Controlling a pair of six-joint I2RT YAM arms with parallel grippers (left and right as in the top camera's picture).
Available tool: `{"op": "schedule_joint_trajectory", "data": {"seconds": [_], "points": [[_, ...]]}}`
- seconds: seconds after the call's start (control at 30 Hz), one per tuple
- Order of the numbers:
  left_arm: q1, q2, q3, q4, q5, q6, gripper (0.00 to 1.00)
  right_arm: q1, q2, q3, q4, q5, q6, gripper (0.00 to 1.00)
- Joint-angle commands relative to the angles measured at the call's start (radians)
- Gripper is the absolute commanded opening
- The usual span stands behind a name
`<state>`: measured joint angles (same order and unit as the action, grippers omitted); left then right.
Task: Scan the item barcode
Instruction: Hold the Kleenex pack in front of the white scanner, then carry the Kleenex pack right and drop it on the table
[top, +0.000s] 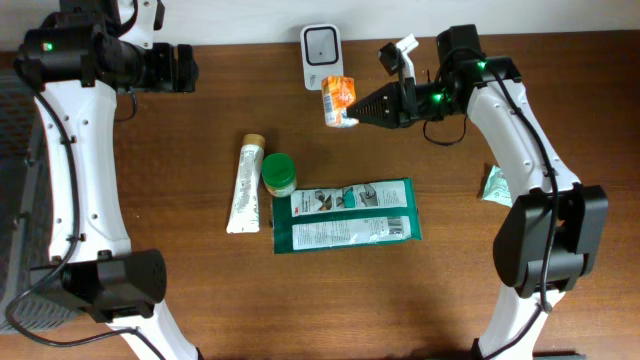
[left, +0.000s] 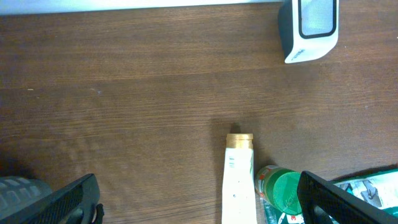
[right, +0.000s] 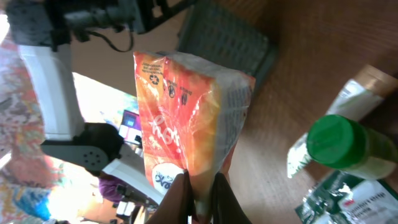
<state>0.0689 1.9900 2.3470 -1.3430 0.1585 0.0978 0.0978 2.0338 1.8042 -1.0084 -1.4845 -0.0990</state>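
Overhead: right jaws clamped on packet (top: 339, 100), at five o'clock of scanner (top: 321, 54); left jaws fully spread, empty.

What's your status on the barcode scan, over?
Right claw shut on orange packet, held near the scanner. Left claw open, empty. Nothing between packet and scanner.

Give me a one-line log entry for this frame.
phase: packet at scanner | right pincer: shut on packet | left pincer: open, empty | table: tube, bottle, pouch
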Motion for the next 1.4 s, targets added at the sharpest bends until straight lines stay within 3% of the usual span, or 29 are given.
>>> {"op": "schedule_joint_trajectory", "data": {"seconds": [0.0, 0.07, 0.13, 0.3, 0.47, 0.67, 0.8, 0.97, 1.17, 1.37], "points": [[0.000, -0.008, 0.004, 0.002, 0.010, 0.017, 0.99, -0.006, -0.003, 0.008, 0.007, -0.063, 0.014, 0.04], [0.000, -0.008, 0.004, 0.002, 0.010, 0.017, 0.99, -0.006, -0.003, 0.008, 0.027, 0.011, 0.062, 0.04], [0.000, -0.008, 0.004, 0.002, 0.010, 0.017, 0.99, 0.006, -0.003, 0.008, 0.069, 0.213, 0.210, 0.04], [0.000, -0.008, 0.004, 0.002, 0.010, 0.017, 0.99, 0.040, -0.002, 0.043, 0.242, 0.499, 0.472, 0.04], [0.000, -0.008, 0.004, 0.002, 0.010, 0.017, 0.99, 0.065, 0.023, 0.268, 0.179, 0.768, 0.496, 0.04], [0.000, -0.008, 0.004, 0.002, 0.010, 0.017, 0.99, 0.130, 0.062, 0.522, 0.079, 1.166, 0.387, 0.04], [0.000, -0.008, 0.004, 0.002, 0.010, 0.017, 0.99, 0.231, 0.079, 0.530, 0.169, 1.565, 0.206, 0.04], [0.000, -0.008, 0.004, 0.002, 0.010, 0.017, 0.99, 0.323, 0.188, 0.529, 0.328, 1.839, -0.005, 0.04], [0.000, -0.008, 0.004, 0.002, 0.010, 0.017, 0.99, 0.340, 0.361, 0.529, 0.535, 1.916, -0.267, 0.04], [0.000, -0.008, 0.004, 0.002, 0.010, 0.017, 0.99, 0.340, 0.470, 0.529, 0.608, 1.934, -0.465, 0.04]]}}
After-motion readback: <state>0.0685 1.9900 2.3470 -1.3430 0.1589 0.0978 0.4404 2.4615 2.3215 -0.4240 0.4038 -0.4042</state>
